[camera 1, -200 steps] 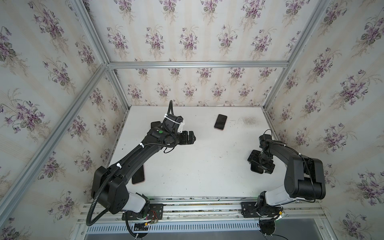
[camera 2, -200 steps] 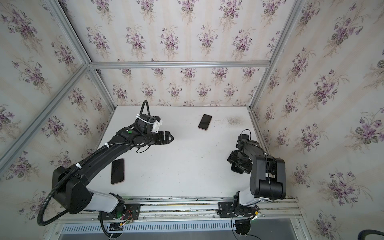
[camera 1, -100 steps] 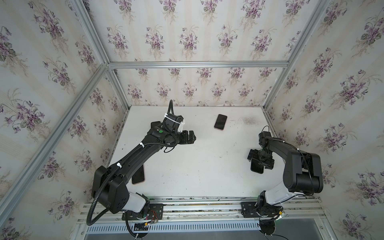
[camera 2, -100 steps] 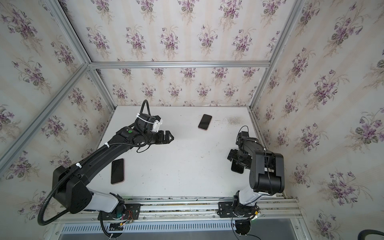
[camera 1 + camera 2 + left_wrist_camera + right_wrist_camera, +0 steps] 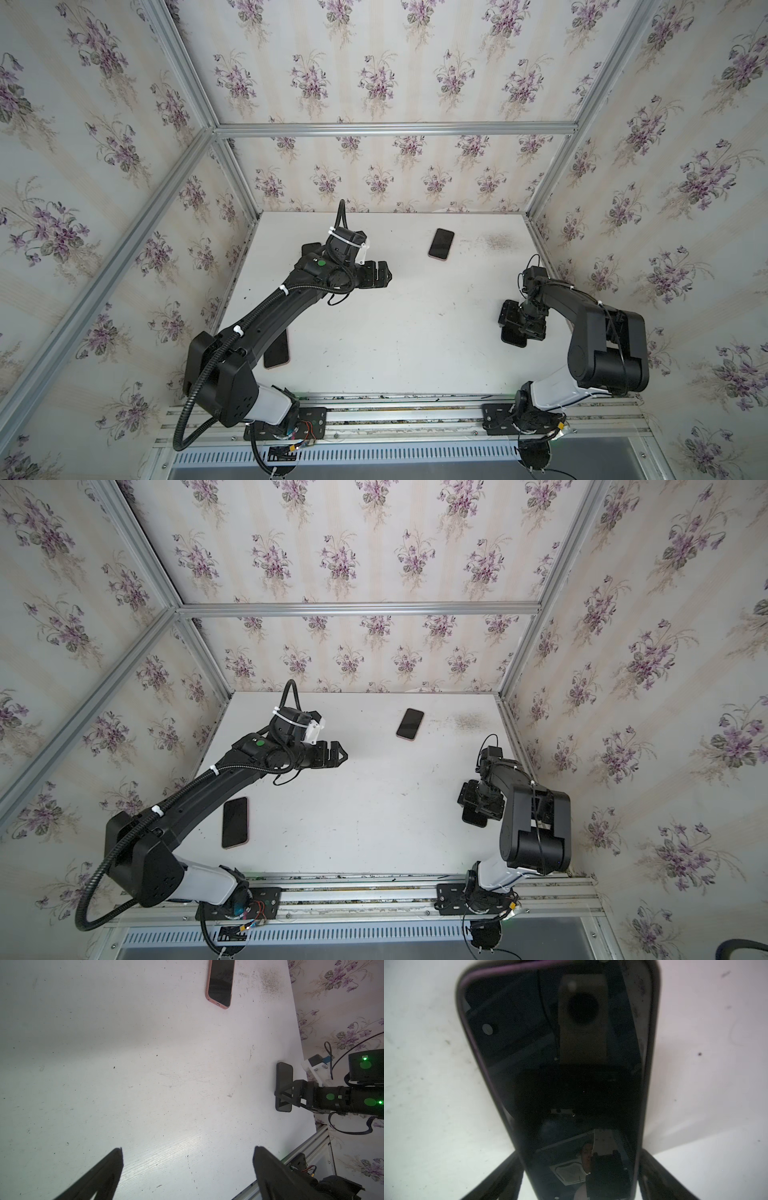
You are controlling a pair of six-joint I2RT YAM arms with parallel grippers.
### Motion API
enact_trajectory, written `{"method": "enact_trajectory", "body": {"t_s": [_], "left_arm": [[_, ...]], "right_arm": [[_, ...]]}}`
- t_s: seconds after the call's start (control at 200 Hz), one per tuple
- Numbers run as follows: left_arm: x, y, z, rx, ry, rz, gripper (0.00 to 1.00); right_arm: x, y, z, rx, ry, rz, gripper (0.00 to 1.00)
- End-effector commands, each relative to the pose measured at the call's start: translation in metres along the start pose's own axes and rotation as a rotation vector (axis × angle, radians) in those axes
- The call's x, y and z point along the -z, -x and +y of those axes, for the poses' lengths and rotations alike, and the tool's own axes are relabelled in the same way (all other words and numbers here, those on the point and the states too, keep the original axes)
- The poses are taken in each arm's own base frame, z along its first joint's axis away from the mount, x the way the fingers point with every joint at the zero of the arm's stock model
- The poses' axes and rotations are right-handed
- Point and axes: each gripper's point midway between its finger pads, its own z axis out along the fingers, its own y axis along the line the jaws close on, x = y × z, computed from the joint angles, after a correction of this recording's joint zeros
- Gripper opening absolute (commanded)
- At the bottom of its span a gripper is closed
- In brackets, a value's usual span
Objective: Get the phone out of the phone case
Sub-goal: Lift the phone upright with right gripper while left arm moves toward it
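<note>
A phone in a dark case [image 5: 571,1064] lies screen-up near the table's right edge. It also shows in a top view [image 5: 513,336] and in the left wrist view [image 5: 283,1076]. My right gripper [image 5: 580,1152] points down over it and straddles its width, one finger against each long side, so it is shut on the cased phone. Both top views show this gripper [image 5: 521,326] [image 5: 480,806]. My left gripper [image 5: 382,276] [image 5: 188,1148] hangs open above bare table left of centre, far from the phone, with nothing between its fingers.
A second phone in a pink case [image 5: 441,244] [image 5: 220,982] lies at the back centre. A third phone [image 5: 235,821] lies front left beside the left arm. A dark flat thing [image 5: 311,249] is partly hidden behind the left wrist. Walls enclose the table on three sides.
The right gripper's jaws have narrowed onto the sides of the cased phone, and its wrist shifted slightly. The left arm has not moved.
</note>
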Motion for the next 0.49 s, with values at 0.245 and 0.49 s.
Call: {"method": "enact_trajectory", "body": {"t_s": [0.245, 0.49], "left_arm": [[0.0, 0.014, -0.01, -0.012, -0.032, -0.023, 1.0], [-0.002, 0.02, -0.02, -0.023, -0.073, -0.017, 1.0]], "right_arm": [[0.001, -0.006, 0.01, -0.004, 0.059, 0.015, 0.63], [0.012, -0.002, 0.024, 0.011, 0.118, -0.036, 0.55]]}}
